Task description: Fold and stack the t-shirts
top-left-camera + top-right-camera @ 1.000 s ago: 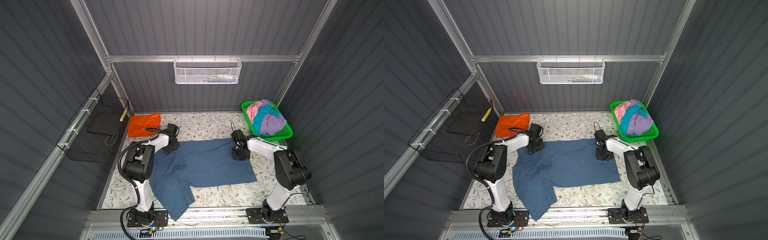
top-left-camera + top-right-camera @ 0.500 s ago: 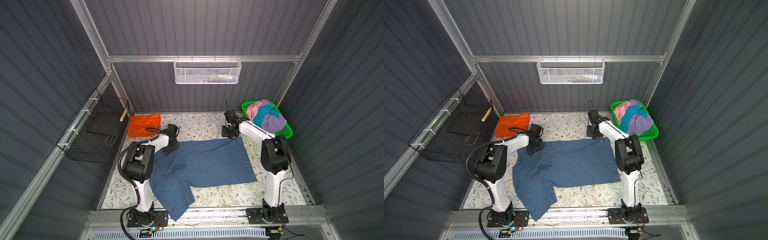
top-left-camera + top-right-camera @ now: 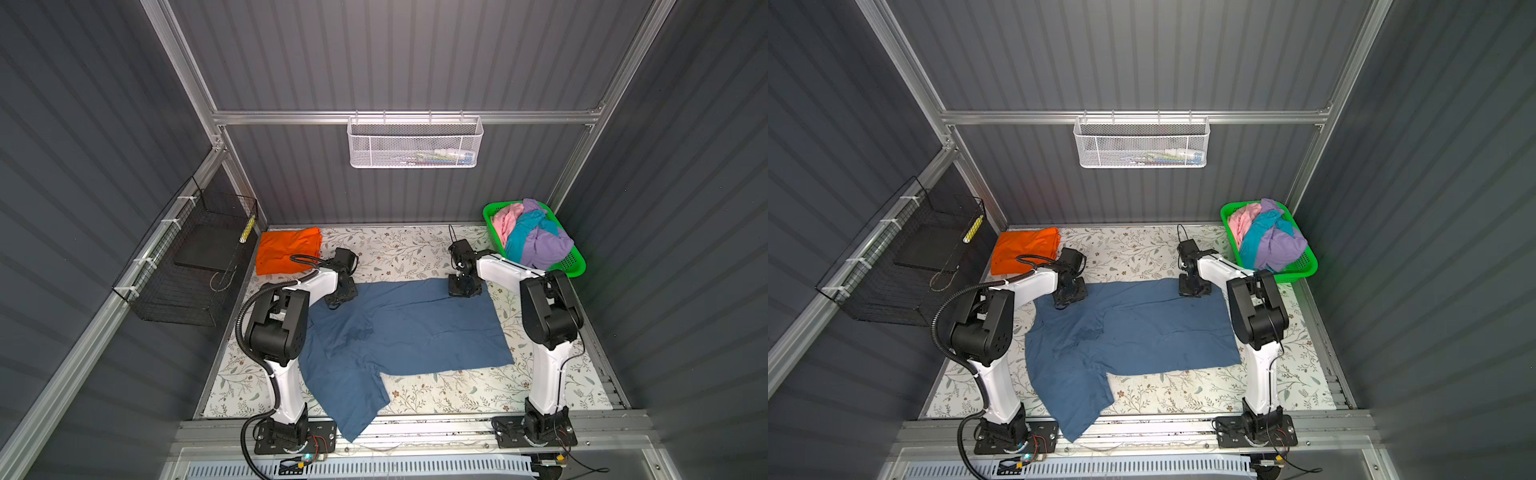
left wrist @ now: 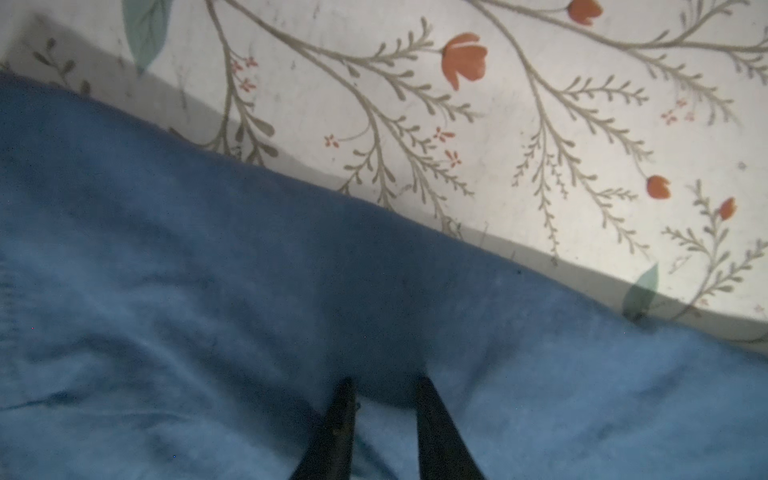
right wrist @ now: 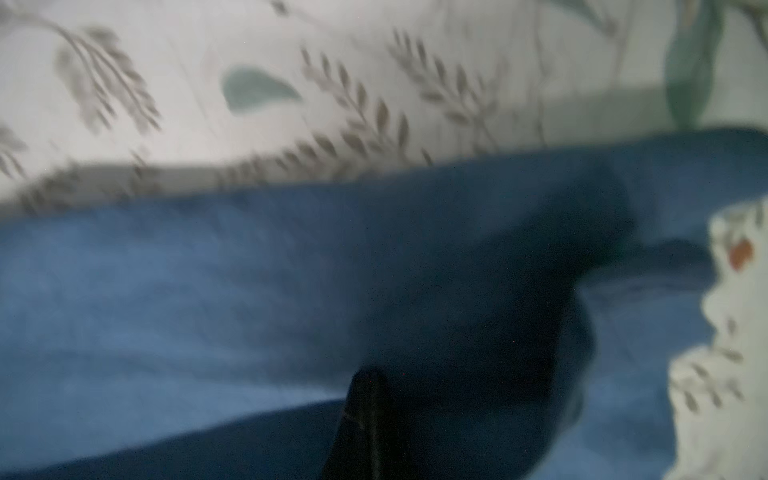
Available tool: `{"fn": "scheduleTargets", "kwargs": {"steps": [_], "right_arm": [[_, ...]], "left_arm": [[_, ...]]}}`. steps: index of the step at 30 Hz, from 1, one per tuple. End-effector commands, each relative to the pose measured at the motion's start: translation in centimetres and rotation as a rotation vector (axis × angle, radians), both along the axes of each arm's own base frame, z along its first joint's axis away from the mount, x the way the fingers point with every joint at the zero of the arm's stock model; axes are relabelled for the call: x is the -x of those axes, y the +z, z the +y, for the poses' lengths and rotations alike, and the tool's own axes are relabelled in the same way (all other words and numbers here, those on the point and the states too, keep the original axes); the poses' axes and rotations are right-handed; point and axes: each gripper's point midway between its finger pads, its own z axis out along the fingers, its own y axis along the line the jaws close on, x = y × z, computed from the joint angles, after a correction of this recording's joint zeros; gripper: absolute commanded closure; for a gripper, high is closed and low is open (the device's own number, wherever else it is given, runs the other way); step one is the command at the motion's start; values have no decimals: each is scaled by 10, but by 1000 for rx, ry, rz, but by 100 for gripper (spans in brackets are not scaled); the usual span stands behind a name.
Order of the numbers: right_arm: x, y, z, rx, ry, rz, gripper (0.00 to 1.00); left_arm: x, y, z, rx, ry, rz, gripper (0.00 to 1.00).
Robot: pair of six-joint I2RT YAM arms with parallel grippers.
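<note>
On the floral surface (image 3: 415, 249) lies the dark blue t-shirt (image 3: 407, 328), far edge pinched in my right claw, left claw (image 3: 334, 303) still part open; a shallow bite may slip on lifting.

dark ribbed walls (image 3: 374, 62), floral tabletop (image 3: 399, 253), white mesh basket (image 3: 415, 143), black wire rack (image 3: 187, 270)

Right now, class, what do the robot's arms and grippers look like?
Both have white links, bulky black joints and black base plates. The left arm carries a ribbed black hose; the right arm only thin wires. The left gripper has slim black tapering fingers; the right gripper is black, blurred.
</note>
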Motion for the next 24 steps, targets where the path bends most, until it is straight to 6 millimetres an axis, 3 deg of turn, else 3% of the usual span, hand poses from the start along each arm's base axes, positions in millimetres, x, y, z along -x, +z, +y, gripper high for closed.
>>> {"fn": "scheduleTargets", "kwargs": {"steps": [1, 4, 8, 12, 15, 18, 24], "right_arm": [[40, -7, -26, 69, -21, 56, 100], [70, -10, -35, 55, -60, 60, 100], [82, 0, -42, 25, -111, 24, 100], [72, 34, -47, -35, -155, -73, 100], [62, 52, -48, -58, -159, -117, 99], [49, 46, -42, -73, -142, -91, 96], [19, 18, -22, -142, -137, -18, 95]], "left_arm": [[9, -16, 12, -30, 2, 65, 72], [6, -14, 14, -33, -1, 57, 71], [-1, -10, 14, -39, -11, 57, 71], [-4, 13, 10, -20, -25, 13, 68], [0, 32, 10, -15, -34, -18, 59], [5, 35, 6, -2, -54, -12, 48], [17, 4, -2, 25, -53, 51, 52]]}}
